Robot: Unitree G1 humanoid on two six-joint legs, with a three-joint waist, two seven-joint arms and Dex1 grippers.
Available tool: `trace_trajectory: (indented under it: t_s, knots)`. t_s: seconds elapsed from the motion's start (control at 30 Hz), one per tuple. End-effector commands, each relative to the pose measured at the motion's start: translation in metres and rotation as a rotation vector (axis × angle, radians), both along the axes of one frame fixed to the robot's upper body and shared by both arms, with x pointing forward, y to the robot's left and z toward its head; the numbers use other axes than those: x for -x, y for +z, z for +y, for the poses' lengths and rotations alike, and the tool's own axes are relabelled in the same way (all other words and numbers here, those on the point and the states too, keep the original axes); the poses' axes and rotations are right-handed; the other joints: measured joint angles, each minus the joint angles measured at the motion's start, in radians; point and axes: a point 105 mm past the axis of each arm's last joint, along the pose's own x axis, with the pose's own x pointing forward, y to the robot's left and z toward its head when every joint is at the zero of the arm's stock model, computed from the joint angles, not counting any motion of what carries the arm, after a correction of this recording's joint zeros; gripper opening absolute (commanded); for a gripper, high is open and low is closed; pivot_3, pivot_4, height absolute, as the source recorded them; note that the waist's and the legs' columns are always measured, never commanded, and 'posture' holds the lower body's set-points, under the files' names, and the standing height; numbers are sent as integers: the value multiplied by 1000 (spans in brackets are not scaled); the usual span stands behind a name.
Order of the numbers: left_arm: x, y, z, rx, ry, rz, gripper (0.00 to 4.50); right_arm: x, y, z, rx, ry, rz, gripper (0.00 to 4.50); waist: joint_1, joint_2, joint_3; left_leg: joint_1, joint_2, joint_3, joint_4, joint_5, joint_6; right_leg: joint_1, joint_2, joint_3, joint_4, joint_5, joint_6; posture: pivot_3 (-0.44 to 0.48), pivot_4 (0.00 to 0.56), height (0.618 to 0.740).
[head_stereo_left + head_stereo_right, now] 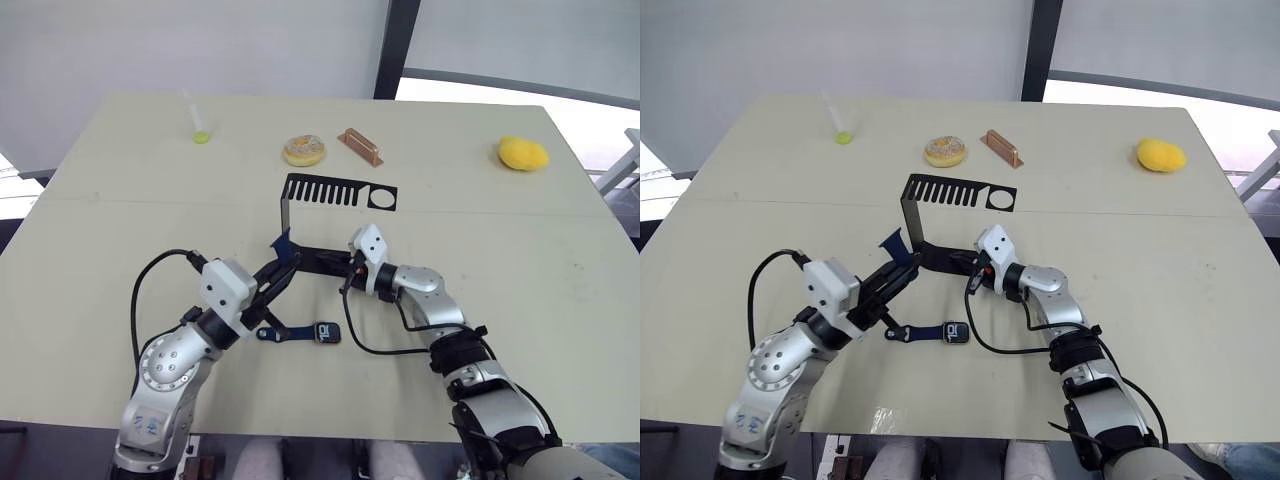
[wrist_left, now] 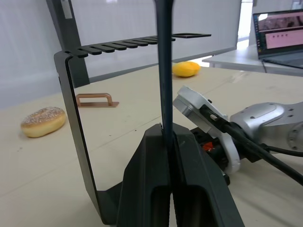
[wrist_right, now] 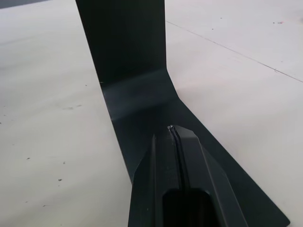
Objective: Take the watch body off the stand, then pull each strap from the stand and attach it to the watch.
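1. Nearest the camera, the left gripper (image 1: 283, 268) is clamped on 1 navy strap (image 2: 163, 71), which rises straight up from between its closed fingers beside the stand's upright wall.
2. The table (image 1: 560, 300) carries everything – a yellow lump (image 1: 523, 153), a doughnut (image 1: 304, 150) and a copper bar (image 1: 360, 146) sit along its far side, well clear of the work.
3. The stand (image 1: 340, 191) is stiff sheet metal and looks light enough to slide, so the right gripper (image 3: 175, 137), fingers pressed together, rests on its base plate.
4. The watch body (image 1: 327, 332) lies on the table near the robot with the other strap (image 1: 285, 333) already joined to it – small and probably slick, best pinched by its edges.
5. The held strap is soft and floppy; I would grip it near the connector end.
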Motion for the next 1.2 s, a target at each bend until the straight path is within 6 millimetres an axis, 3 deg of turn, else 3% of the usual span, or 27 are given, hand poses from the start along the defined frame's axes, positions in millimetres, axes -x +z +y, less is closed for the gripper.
trace_trajectory:
  t_s: [0.03, 0.2, 0.3, 0.37, 0.47, 0.67, 0.73, 0.97, 1.2]
  knots:
    - [22, 6, 7, -34, -144, 24, 65, 13, 8, -13, -66, 62, 25, 0, 1, 1, 1, 0, -1, 0, 0, 0, 0, 0, 0, 0, 0, 0, 0, 0, 150, 740]
    - [26, 6, 27, -47, -262, 155, 65, 25, 34, -31, -145, 70, -13, 0, 1, 3, 2, -4, -1, -3, 0, 0, 1, -1, -1, -2, -3, 0, 0, 0, 150, 740]
    - [26, 12, 37, -26, -404, 341, 65, 57, 42, -60, -223, 91, 67, 0, 11, 5, 4, -5, -1, -5, 0, 0, 1, -1, -1, -4, -3, 0, 0, 0, 150, 740]
    - [27, 16, 39, 1, -468, 428, 65, 68, 45, -68, -269, 68, 129, 0, 11, 6, 4, -6, -1, -7, -1, 0, 1, -1, 0, -5, -5, 0, 0, 0, 150, 740]
    - [28, 17, 36, 31, -565, 584, 0, 93, 57, -80, -394, 62, 254, 757, 4, 6, 4, -8, -2, -6, -1, 0, 2, -1, -1, -4, -8, 0, 1, 0, 150, 740]
    - [30, 7, 16, 45, -715, 796, 0, 133, 73, -70, -578, 108, 451, 3817, 3, 7, 5, -9, 0, -7, -1, 1, 0, -2, 7, -2, -8, 0, 1, 0, 150, 740]
    - [29, 3, 8, 43, -746, 820, 0, 136, 72, -63, -601, 87, 477, 4480, 4, 7, 5, -10, 0, -7, -2, 1, 0, -2, 8, -1, -9, 0, 1, 0, 150, 740]
    - [21, -2, -17, 50, -818, 833, 0, 154, 65, -31, -648, 103, 545, 4480, 6, 7, 5, -11, -1, -6, -1, 1, 0, -4, 10, 0, -8, 0, 1, 0, 150, 740]
    - [18, -5, -25, 26, -834, 806, 0, 140, 81, -14, -700, 144, 503, 4480, 4, 7, 4, -11, -1, -6, 0, 1, 0, -5, 11, 1, -8, 0, 1, 0, 150, 740]
